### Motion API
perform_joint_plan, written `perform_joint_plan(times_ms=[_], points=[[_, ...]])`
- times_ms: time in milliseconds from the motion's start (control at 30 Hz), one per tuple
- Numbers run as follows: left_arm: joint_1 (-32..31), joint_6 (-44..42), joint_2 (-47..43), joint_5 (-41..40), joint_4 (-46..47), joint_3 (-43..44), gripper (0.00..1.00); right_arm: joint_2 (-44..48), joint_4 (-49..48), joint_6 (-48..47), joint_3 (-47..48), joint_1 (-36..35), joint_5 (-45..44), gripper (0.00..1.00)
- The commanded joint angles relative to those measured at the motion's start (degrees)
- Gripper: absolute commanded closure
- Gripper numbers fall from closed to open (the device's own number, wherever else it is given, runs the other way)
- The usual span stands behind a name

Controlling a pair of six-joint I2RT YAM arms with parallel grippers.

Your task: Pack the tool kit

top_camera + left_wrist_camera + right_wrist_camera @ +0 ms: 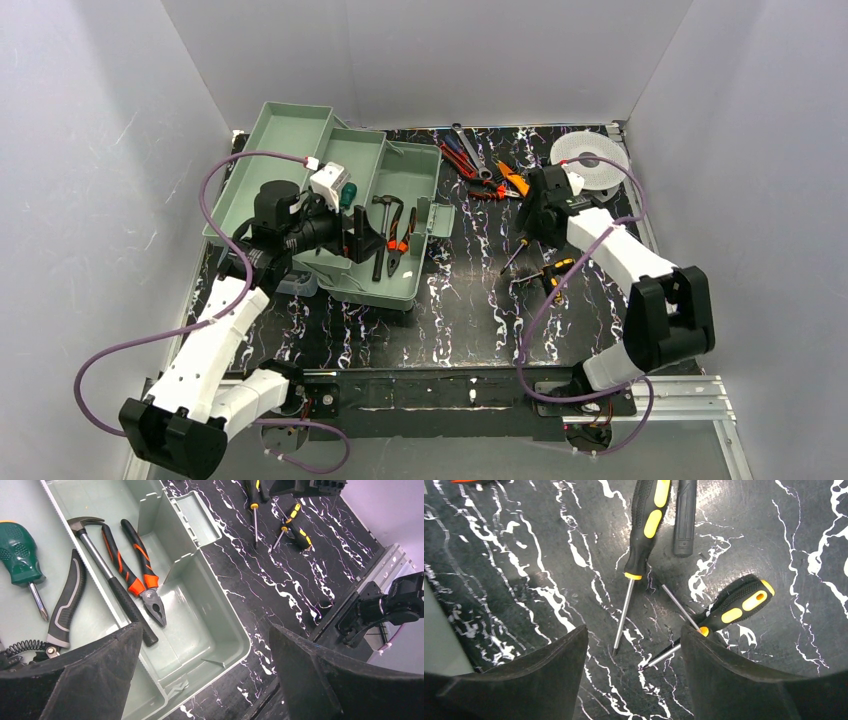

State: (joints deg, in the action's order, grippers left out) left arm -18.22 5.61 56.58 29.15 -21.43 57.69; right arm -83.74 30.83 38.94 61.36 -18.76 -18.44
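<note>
Your left gripper (pixel 205 628) hangs released, jaws spread wide and holding nothing, directly over the open tool kit (pixel 200 605). The kit stands on the far left part of the black marbled desk (pixel 450 320), with its pale green trays stepped out toward the left wall.

In the kit's deep main compartment, a hammer (pixel 107 577) lies along the tray-side wall. A pair of orange-and-black pliers (pixel 137 567) lies just beside it, jaws toward your gripper. On the tray next to that compartment lie a green-handled screwdriver (pixel 20 555) and a black-and-grey-handled tool (pixel 67 605); its working end is hidden. The kit's small end pocket holds nothing you can see.

To the right of the kit, well apart from it, your right gripper (pixel 634 630) is also unclenched and holds nothing. It is poised above two black-and-yellow screwdrivers (pixel 646 525) (pixel 736 602) that lie on the desk with their tips between its fingers. Farther right and back from the kit lie a heap of hand tools (pixel 480 165) and a white spool (pixel 588 158).
</note>
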Motion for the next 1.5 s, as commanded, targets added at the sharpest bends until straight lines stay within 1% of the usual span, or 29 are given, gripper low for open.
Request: perform_joint_plan(times_ms=[0, 133, 200, 300, 467, 700, 800, 900, 933, 967, 1000, 1033, 1067, 1200, 1300, 1367, 1467], points=[[-0.26, -0.31, -1.99, -1.94, -0.35, -0.59, 0.02, -2.37, 3.68, -0.19, 3.92, -0.12, -3.19, 0.26], [-0.38, -0.33, -1.95, -2.03, -0.4, -0.59, 0.02, -0.75, 2.74, -6.98, -0.14, -0.15, -3.47, 0.28], [-0.37, -0.21, -1.69, -1.88, -0.37, -0.48, 0.02, -1.55, 4.68, -8.06, -0.49, -0.13, -4.02, 0.28], [-0.35, -0.06, -1.29, -1.39, -0.37, -0.34, 0.02, -5.22, 8.36, -7.84, 0.04, -0.13, -4.5, 0.28], [-0.37, 0.02, -0.84, -1.38, -0.45, -0.27, 0.02, -9.14, 10.46, -6.12, -0.49, -0.18, -7.51, 0.29], [-0.34, -0.32, -0.63, -1.67, -1.23, -0.16, 0.02, -11.79, 11.49, -5.67, 0.05, -0.22, -7.84, 0.37], [-0.44, -0.33, -0.7, -1.72, -1.29, -0.04, 0.02, -11.32, 11.05, -5.66, -0.24, -0.29, -7.03, 0.49], [-0.47, -0.4, -0.53, -1.51, -1.38, -0.12, 0.02, -10.62, 9.82, -7.13, -0.54, -0.3, -4.22, 0.69], [-0.42, -0.48, -0.32, -1.59, -1.46, -0.11, 0.02, -10.65, 9.66, -7.46, -0.54, -0.23, -3.34, 0.7], [-0.44, -0.57, -0.16, -1.82, -1.68, -0.07, 0.02, -10.68, 9.44, -7.74, -0.54, -0.22, -2.31, 0.78], [-0.42, -0.67, 0.1, -1.96, -1.98, 0.07, 0.02, -10.52, 9.34, -7.92, -0.47, -0.23, -1.41, 0.84], [-0.46, -0.68, 0.24, -1.94, -2.11, 0.14, 0.02, -10.03, 9.19, -8.02, -0.46, -0.22, -0.61, 0.95], [-0.49, -0.64, 0.21, -1.88, -2.12, 0.14, 0.02, -9.25, 8.82, -8.06, -0.52, -0.22, 0.54, 0.98], [-0.5, 0.32, 0.55, -1.53, -1.44, -0.12, 0.02, -4.75, 7.34, -8.81, -0.44, -0.22, 6.81, 0.98], [-0.55, 4.56, 2.63, -0.89, -0.23, -0.02, 0.02, 0.23, 5.85, -9.54, -0.02, -0.22, 12.06, 0.99], [-0.5, 6.09, 4.8, 0.69, -0.91, 1.4, 0.02, 3.68, 3.91, -9.75, -0.13, -0.22, 16.8, 0.99], [-0.49, 6.46, 6.38, 5.33, 1.67, 0.89, 0.02, 8.81, -0.45, -7.82, -0.75, -0.22, 25.82, 0.99]])
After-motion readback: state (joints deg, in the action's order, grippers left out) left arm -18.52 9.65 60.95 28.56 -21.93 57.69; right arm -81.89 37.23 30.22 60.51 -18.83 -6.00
